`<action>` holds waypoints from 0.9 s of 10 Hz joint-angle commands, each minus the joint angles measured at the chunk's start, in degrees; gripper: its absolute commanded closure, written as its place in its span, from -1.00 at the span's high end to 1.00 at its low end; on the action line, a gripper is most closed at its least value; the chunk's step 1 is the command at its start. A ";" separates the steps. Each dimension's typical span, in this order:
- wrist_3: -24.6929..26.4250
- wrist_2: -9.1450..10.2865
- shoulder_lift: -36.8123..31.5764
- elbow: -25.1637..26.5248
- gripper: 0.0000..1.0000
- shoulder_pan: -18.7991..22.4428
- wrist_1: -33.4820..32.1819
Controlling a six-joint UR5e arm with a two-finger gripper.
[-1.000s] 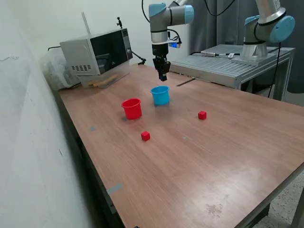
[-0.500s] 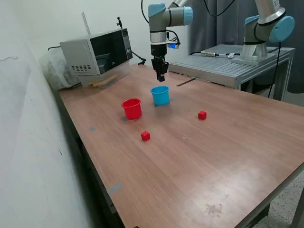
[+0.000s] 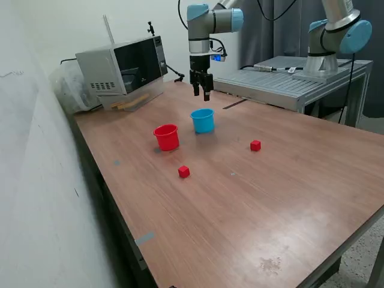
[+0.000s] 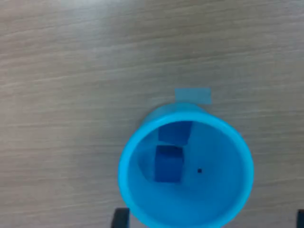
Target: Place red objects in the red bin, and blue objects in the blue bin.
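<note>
Tool [image 3: 201,92] raised higher above the light blue cup [image 3: 203,120] than a second ago, and fingers now spread apart where they hung pressed together before. Nothing held between them.

Seen from the wrist view, straight down into the light blue cup [image 4: 185,166]: two dark blue cubes lying inside, one [image 4: 168,163] near the middle of the floor, the other [image 4: 175,132] against the wall, touching or very nearly touching the first. A patch of pale blue tape [image 4: 192,95] on the table just beside the cup.

Judged from this: blue half of the sorting done, release just completed, arm pulling clear.

Still outside any cup: two red cubes on the table [image 3: 288,180]. One [image 3: 183,171] in front of the red cup [image 3: 167,137], near it; the other [image 3: 255,145] well apart, toward the exterior view's right. Red cup upright, just beside the blue cup on the exterior view's left; contents not visible from this angle.

Likely next: swing across to one of the red cubes, descend with fingers spread, pinch, carry to the red cup. Nearer cube a shorter trip. Small cubes, so careful centring needed to avoid nudging one aside.
</note>
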 commanded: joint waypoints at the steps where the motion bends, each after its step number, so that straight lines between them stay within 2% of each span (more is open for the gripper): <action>1: 0.08 0.06 -4.01 0.90 1.00 0.47 0.45; 3: 0.08 0.06 -11.12 2.57 1.00 1.35 1.06; 6: -0.18 -0.20 -20.97 2.58 1.00 8.10 10.54; 9: -0.01 0.32 -22.94 4.86 1.00 18.72 10.91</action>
